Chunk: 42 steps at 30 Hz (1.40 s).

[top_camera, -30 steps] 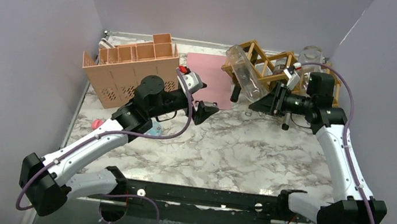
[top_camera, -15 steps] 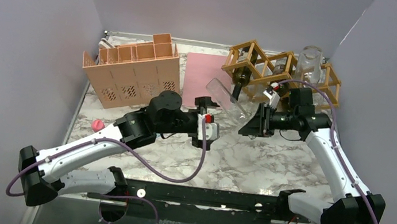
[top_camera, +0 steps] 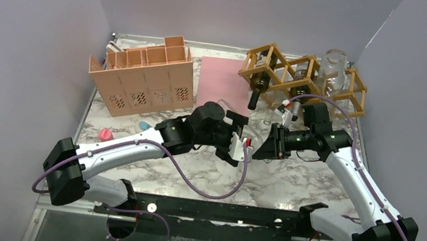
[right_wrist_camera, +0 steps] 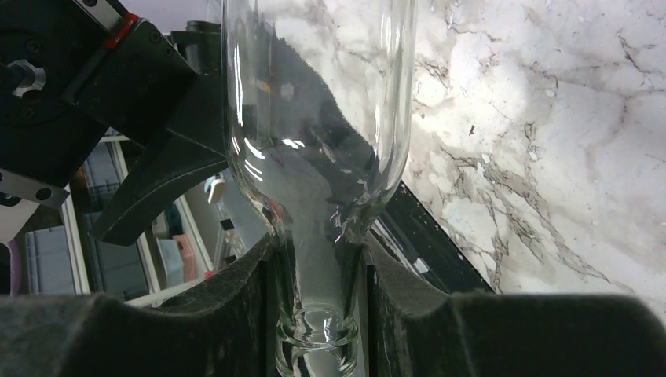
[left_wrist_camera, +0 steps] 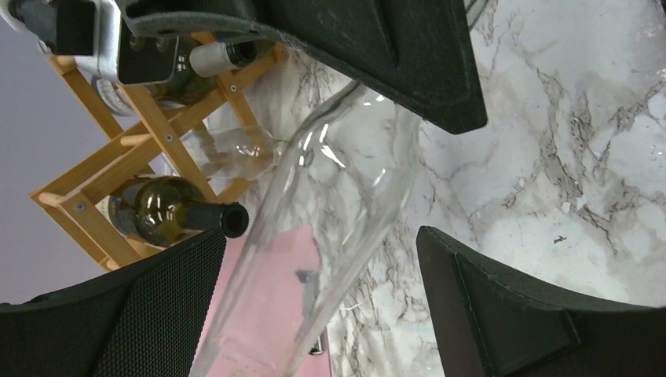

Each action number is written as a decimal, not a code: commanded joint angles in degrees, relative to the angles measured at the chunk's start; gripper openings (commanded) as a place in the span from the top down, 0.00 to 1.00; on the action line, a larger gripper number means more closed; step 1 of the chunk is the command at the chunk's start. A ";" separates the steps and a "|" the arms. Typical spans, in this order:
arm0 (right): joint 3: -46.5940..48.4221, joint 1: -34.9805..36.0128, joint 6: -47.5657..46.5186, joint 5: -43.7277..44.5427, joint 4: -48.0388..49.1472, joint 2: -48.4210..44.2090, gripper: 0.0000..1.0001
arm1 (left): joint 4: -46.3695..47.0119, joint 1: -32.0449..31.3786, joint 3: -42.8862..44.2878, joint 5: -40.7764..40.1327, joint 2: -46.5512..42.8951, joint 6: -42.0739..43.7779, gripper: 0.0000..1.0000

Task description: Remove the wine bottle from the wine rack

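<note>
Right gripper (right_wrist_camera: 318,275): clenched on the wine bottle (right_wrist_camera: 314,118) neck, for carrying.
Left gripper (left_wrist_camera: 322,267): released, wine bottle body between its fingers, probably for support.

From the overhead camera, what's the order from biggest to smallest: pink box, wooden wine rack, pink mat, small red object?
1. pink box and wooden wine rack: about alike, unranked
2. pink mat
3. small red object

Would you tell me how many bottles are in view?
5: two dark bottles and two clear bottles in the wine rack, another clear bottle in the right gripper; others may be hidden.
</note>
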 commanded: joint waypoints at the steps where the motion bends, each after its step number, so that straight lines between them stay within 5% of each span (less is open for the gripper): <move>1: 0.14 1.11 -1.62 -0.70 1.16 -1.78 0.80 | 3.87 -0.54 0.85 0.05 1.05 2.81 0.01; 10: 0.52 2.00 -1.79 -0.30 0.67 -1.74 0.80 | 0.59 -2.09 2.49 0.89 4.50 6.19 0.06; 14: 0.30 2.39 -1.88 0.06 0.45 -1.82 0.80 | 0.61 -2.67 2.50 -0.62 5.08 6.47 0.18; 24: 0.07 3.18 -1.88 0.28 0.19 -1.89 0.79 | 0.77 -3.89 1.64 -2.54 5.39 8.38 0.18; 32: 0.15 3.61 -2.07 -0.07 -0.24 -1.72 0.78 | 0.83 -3.98 1.99 -2.96 6.04 9.07 0.35; 36: 1.29 3.59 -2.72 -0.21 -0.79 -0.75 0.72 | 1.85 -3.98 0.90 -3.26 5.70 8.46 0.44; 42: 4.20 3.59 -3.68 2.23 -1.75 1.29 0.46 | 6.80 -3.98 -3.26 -3.78 3.47 5.03 0.57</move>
